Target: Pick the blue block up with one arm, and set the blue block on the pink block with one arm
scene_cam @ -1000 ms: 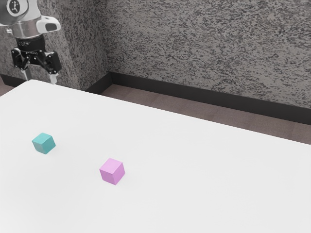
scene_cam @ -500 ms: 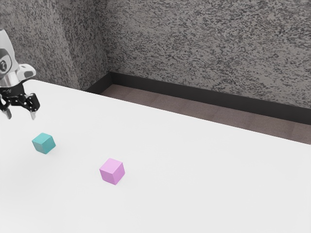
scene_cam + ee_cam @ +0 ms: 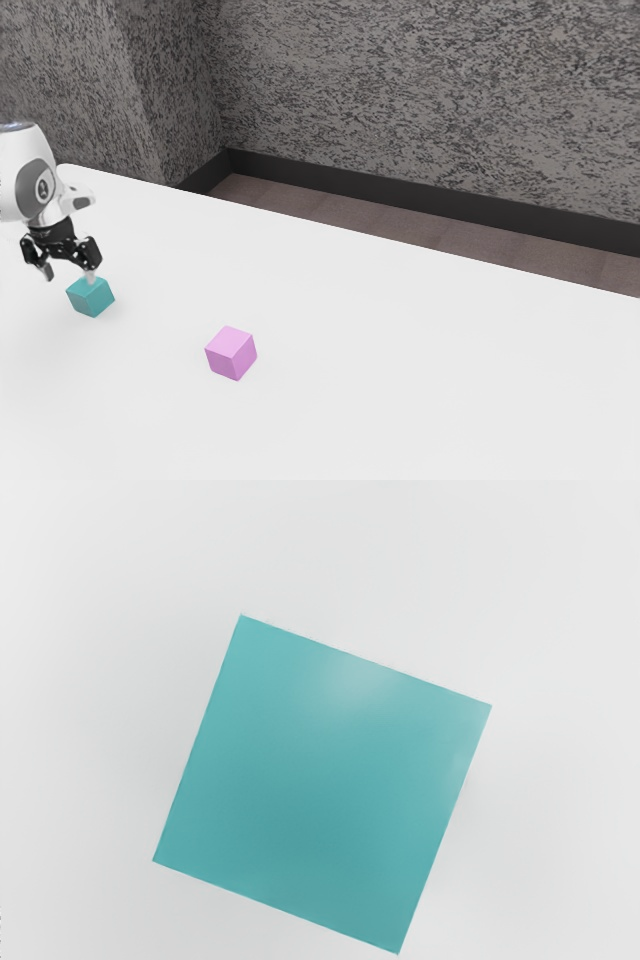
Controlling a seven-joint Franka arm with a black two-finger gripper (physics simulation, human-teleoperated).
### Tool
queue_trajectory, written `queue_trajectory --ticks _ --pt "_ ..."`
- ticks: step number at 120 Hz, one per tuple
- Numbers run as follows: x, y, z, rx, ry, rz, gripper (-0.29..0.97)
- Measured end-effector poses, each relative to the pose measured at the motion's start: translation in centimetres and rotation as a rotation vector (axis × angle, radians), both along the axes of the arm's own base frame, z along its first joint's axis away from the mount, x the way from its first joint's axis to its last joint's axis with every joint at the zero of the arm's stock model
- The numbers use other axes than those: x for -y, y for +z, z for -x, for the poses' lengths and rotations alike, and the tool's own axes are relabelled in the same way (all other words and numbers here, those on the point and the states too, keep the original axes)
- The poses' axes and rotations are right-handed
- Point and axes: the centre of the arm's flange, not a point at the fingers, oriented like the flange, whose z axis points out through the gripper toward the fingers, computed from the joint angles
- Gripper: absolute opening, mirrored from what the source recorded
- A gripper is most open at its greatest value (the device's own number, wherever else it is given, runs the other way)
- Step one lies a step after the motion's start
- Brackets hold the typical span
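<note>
The blue block, teal in colour, rests on the white table near the exterior view's left. My gripper hangs just above the block with its two black fingers spread apart, and nothing sits between them. From the wrist camera, the blue block appears as a large teal square straight beneath the hand, turned at an angle. The pink block stands on the table to the right of the blue block and nearer the front.
A speckled grey wall with a dark baseboard runs behind the table, and a strip of brown floor lies between them. The table stretches wide toward the exterior view's right.
My arm has come down from the upper left, first to the far left edge and then right, to just above the blue block. Both blocks stayed put.
</note>
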Motion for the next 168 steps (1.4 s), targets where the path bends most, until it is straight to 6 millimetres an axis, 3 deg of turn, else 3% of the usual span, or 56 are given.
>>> queue_trajectory --ticks 26,51,76,107,127,168 --pt "-0.7 -0.5 -1.5 0.023 -0.117 -0.015 0.68" --pt "-0.8 -2.6 -1.7 0.022 -0.179 0.023 0.68" --pt "-1.4 -3.4 -2.7 0.034 -0.241 0.029 0.68" --pt "-2.0 -4.2 -2.1 0.041 -0.273 0.056 0.68" --pt "-1.4 -5.7 -1.2 0.034 -0.281 0.092 0.68" --pt "-1.4 -6.7 -1.3 0.039 -0.312 0.104 0.68"
